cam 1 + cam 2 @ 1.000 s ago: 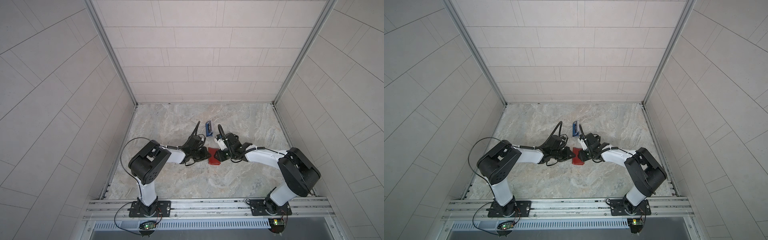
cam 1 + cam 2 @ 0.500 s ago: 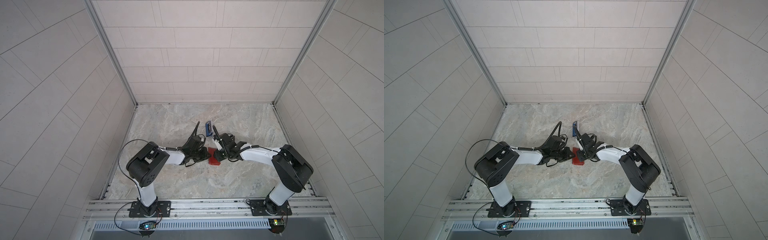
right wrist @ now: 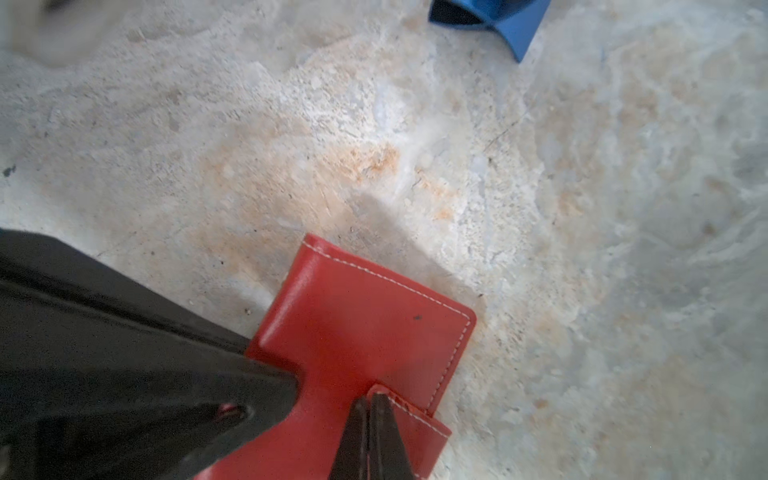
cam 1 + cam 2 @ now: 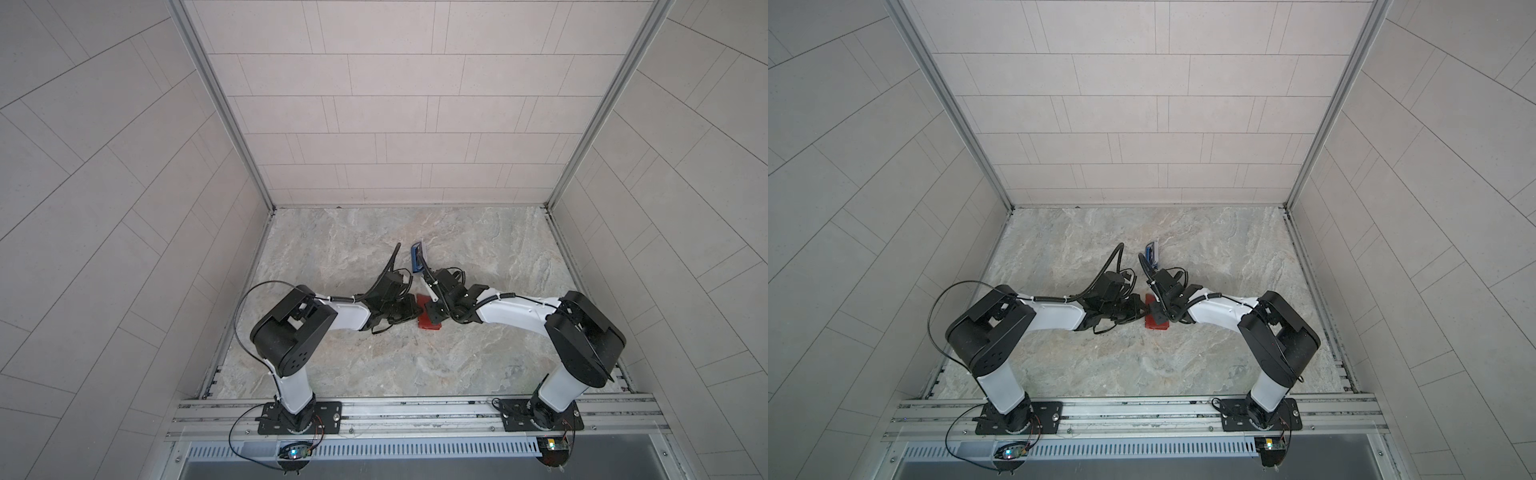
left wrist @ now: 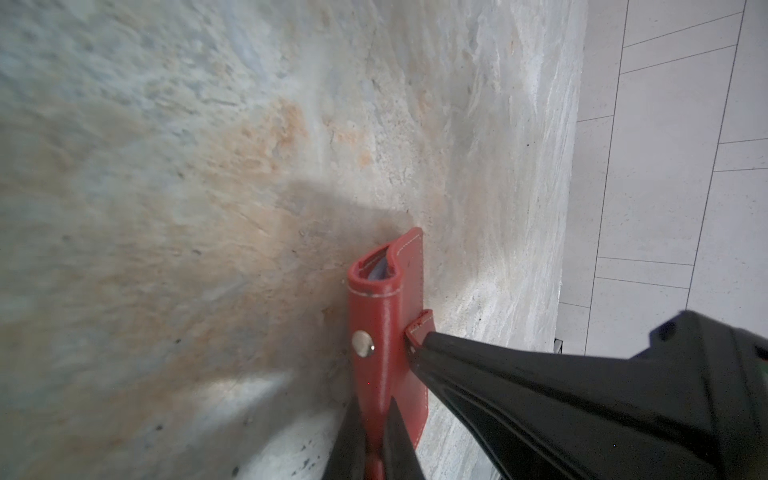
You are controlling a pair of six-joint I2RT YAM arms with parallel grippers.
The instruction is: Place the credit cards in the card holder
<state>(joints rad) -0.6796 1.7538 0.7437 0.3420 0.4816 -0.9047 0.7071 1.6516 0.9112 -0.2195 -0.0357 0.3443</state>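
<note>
- Just below the centre of both top views, the red leather-like bifold card holder (image 4: 427,325) (image 4: 1155,325) lies on the marble-patterned tabletop (image 4: 374,365), between the two arms.
- Handling, as I judge it: light, soft and floppy, with smooth, rather slippery covers. It is best taken by a stitched edge or the tab and pinched firmly, since the covers will bend rather than lift flat.
- Looks: glossy red with white stitching and a silver snap stud (image 5: 363,344) on the raised cover. A pale lavender sliver (image 5: 380,266) shows inside the fold; whether it is a card or a sleeve I cannot tell.
- Left gripper (image 5: 373,415), lower centre of its wrist view, is clamped on that raised cover's edge.
- Right gripper (image 3: 369,405), bottom centre of its wrist view, is pinched tight on the snap tab (image 3: 419,436).
- Small blue stand (image 3: 494,16) sits at the upper right of that view, apart from the holder.
</note>
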